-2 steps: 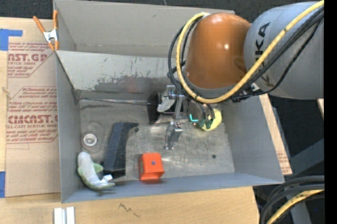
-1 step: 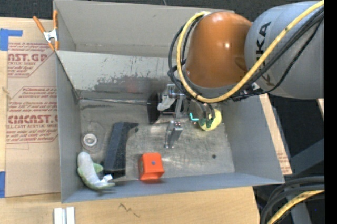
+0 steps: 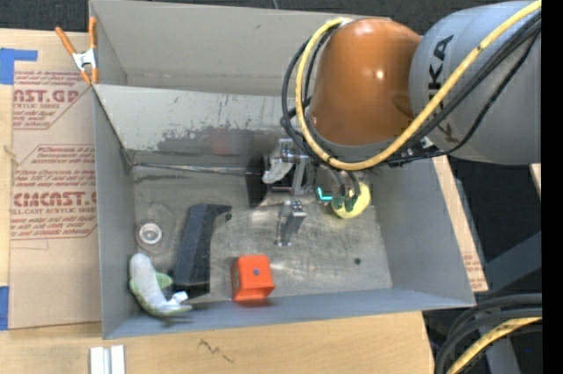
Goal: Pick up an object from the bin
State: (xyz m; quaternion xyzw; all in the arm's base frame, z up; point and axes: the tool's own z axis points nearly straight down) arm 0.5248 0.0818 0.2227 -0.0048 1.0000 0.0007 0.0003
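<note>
My gripper (image 3: 288, 224) hangs low over the bin floor, right of the middle, under the arm's orange cover. A yellow-green rounded thing (image 3: 351, 204) lies just to its right, partly hidden by the arm. A small black thing (image 3: 256, 181) sits just left of the gripper's body. An orange-red block (image 3: 252, 278) lies on the floor below and left of the gripper, apart from it.
A long black flat thing (image 3: 195, 247) lies left of the block. A small white ring (image 3: 150, 233) and a pale green and white soft thing (image 3: 155, 289) sit in the bin's near left corner. The arm covers the bin's right back part.
</note>
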